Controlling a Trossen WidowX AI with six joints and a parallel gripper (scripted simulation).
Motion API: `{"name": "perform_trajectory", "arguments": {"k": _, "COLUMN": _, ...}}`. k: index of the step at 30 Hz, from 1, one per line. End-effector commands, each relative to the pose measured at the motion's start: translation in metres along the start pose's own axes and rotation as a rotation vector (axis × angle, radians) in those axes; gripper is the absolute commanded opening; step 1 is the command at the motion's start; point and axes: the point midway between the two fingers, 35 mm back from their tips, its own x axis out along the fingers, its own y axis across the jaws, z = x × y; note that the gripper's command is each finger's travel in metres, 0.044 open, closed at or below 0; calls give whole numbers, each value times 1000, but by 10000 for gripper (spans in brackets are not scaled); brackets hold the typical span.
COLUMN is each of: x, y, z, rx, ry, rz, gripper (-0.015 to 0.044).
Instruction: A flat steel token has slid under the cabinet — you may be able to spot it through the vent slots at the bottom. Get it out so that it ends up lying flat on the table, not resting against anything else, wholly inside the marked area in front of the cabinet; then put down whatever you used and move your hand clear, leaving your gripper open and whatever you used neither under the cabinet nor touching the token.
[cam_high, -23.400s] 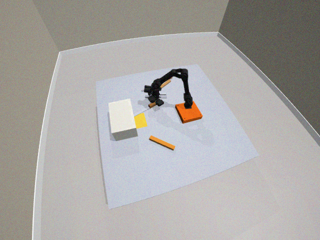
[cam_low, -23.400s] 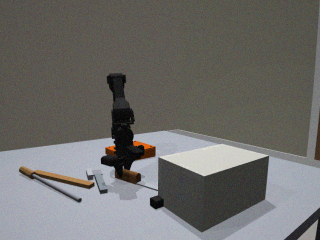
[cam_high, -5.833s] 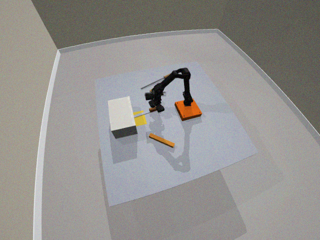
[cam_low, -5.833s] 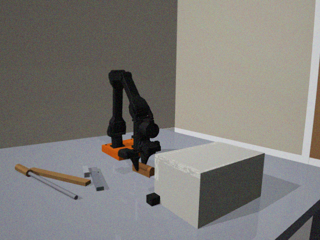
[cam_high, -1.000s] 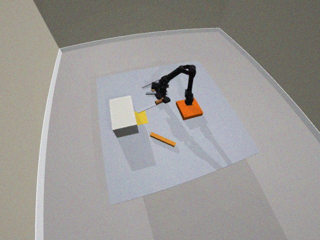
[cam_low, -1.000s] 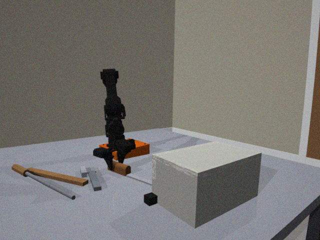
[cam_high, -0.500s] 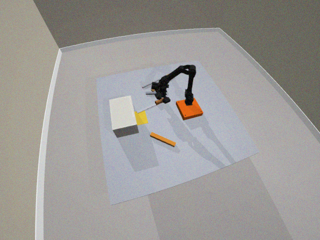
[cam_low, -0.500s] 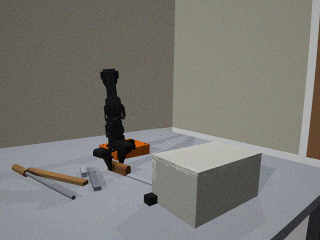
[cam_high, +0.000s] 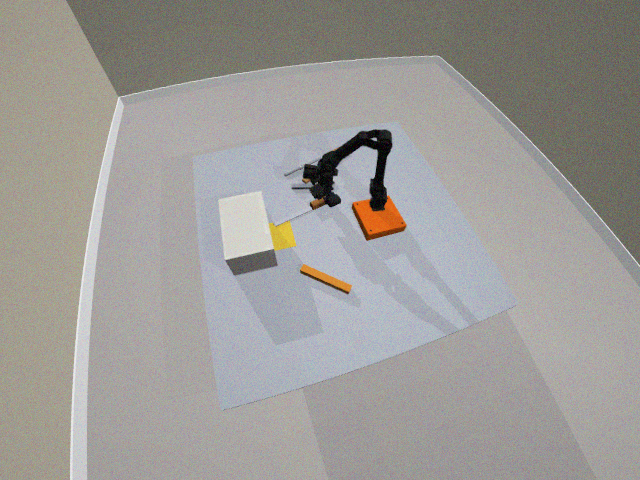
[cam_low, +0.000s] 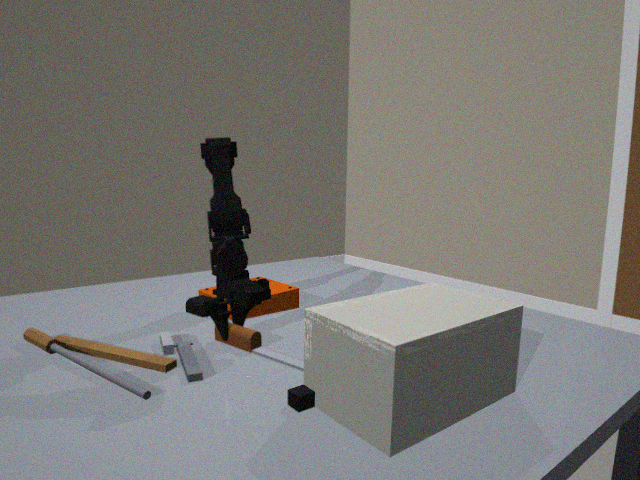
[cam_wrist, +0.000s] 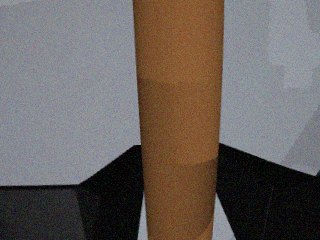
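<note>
My gripper (cam_high: 325, 197) (cam_low: 231, 330) (cam_wrist: 175, 152) is shut on the brown wooden handle (cam_high: 316, 204) (cam_low: 249, 338) (cam_wrist: 179, 60) of a thin rod tool, low near the table. Its thin grey rod (cam_high: 294, 217) (cam_low: 279, 360) points to the white cabinet (cam_high: 245, 224) (cam_low: 413, 320). In the top view the rod's far end shows at the cabinet's front, over a corner of the yellow marked area (cam_high: 285, 238); whether any of it is under the cabinet I cannot tell. The steel token and the vent slots are not visible in any view.
A grey rod with a wooden handle (cam_low: 98, 369), a wooden stick (cam_low: 118, 353) and a grey piece (cam_low: 189, 361) lie beside the arm. A black cube (cam_low: 300, 398) is by the cabinet's side. An orange bar (cam_high: 325, 279) lies on the other side. The orange base (cam_high: 379, 221) (cam_low: 281, 297) stands behind.
</note>
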Motion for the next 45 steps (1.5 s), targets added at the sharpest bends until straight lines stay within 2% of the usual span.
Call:
{"name": "perform_trajectory", "arguments": {"k": 1, "x": 0, "y": 0, "z": 0, "rx": 1, "ry": -1, "rz": -2, "gripper": 78}}
{"name": "perform_trajectory", "arguments": {"k": 4, "x": 0, "y": 0, "z": 0, "rx": 1, "ry": -1, "rz": -2, "gripper": 0}}
{"name": "perform_trajectory", "arguments": {"k": 45, "x": -1, "y": -1, "z": 51, "rx": 13, "ry": 1, "rz": -1, "gripper": 0}}
